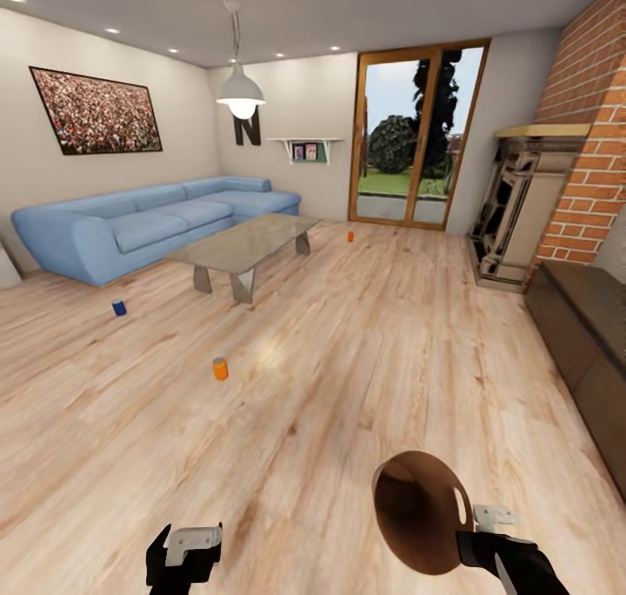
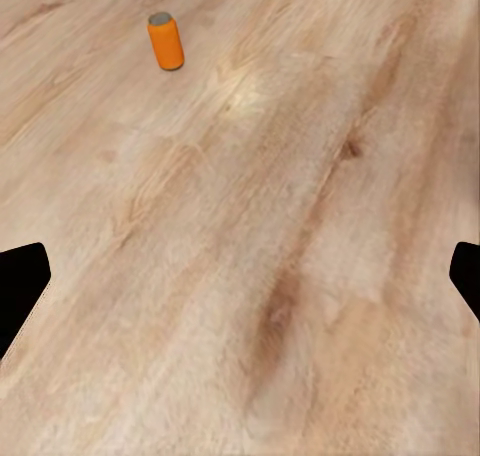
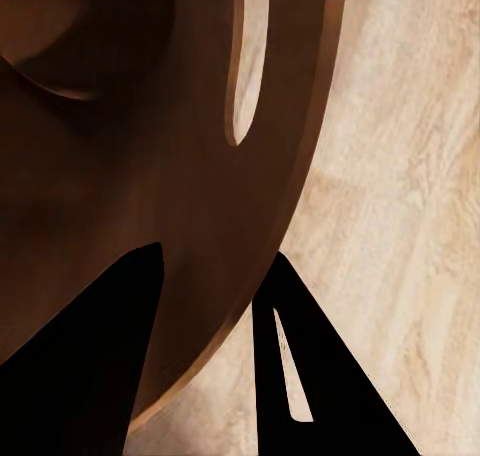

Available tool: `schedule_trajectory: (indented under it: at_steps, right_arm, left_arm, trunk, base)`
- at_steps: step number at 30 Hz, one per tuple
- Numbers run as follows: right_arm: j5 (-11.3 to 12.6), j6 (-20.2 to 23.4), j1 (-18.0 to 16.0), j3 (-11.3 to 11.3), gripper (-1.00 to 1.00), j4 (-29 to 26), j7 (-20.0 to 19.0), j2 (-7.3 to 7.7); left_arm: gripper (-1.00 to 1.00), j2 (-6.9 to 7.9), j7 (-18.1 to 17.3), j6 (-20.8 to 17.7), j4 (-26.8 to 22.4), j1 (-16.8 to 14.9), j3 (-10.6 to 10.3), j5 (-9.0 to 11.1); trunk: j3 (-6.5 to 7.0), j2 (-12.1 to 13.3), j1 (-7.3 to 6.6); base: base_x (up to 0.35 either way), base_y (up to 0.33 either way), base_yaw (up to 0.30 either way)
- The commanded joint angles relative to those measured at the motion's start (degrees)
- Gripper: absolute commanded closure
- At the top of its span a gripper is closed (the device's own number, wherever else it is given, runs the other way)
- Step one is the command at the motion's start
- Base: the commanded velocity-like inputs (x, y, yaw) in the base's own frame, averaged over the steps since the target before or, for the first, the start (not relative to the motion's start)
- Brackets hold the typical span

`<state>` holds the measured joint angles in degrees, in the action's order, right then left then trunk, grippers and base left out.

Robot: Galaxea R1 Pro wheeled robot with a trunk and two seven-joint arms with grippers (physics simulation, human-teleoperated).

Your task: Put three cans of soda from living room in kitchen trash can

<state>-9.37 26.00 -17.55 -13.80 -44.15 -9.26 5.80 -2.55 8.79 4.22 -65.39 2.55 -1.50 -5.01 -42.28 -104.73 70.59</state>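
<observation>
Right tool [image 3: 205, 306] clamped on the rim of the tash can [image 1: 422, 508], held tilted above the plank floor [image 1: 348, 360]; inside lost in shadow. Left tool [image 1: 184, 550] spread wide, empty, fingertips cut off by the edge. Orange can [image 1: 220, 368] upright ahead; blue can [image 1: 119, 307] near the sofa [image 1: 148, 221]; second orange can [image 1: 350, 237] tiny beyond the glass table [image 1: 248, 243].

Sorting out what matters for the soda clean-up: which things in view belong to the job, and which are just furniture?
Job:
near orange can
blue can
far orange can
trash can, gripped by the right gripper
left gripper, open

Just there:
sofa
glass table
fireplace
glass doors
</observation>
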Motion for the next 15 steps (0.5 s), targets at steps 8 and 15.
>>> schedule_trajectory:
  at_steps: [8,15]
  right_arm:
    - [0.5,0.0,0.0,0.0,1.00,-0.1,-0.1,0.00]
    - [0.5,0.0,0.0,0.0,1.00,-0.1,-0.1,0.00]
  left_arm:
    - [-1.00,0.00,0.0,-0.1,0.0,0.0,0.0,0.0]
    - [-1.00,0.00,-0.1,-0.1,0.0,0.0,0.0,0.0]
  trunk:
    - [0.51,0.0,0.00]
    - [0.96,0.0,0.00]
  base:
    - [0.214,0.261,-0.178]
    - [0.212,0.263,-0.182]
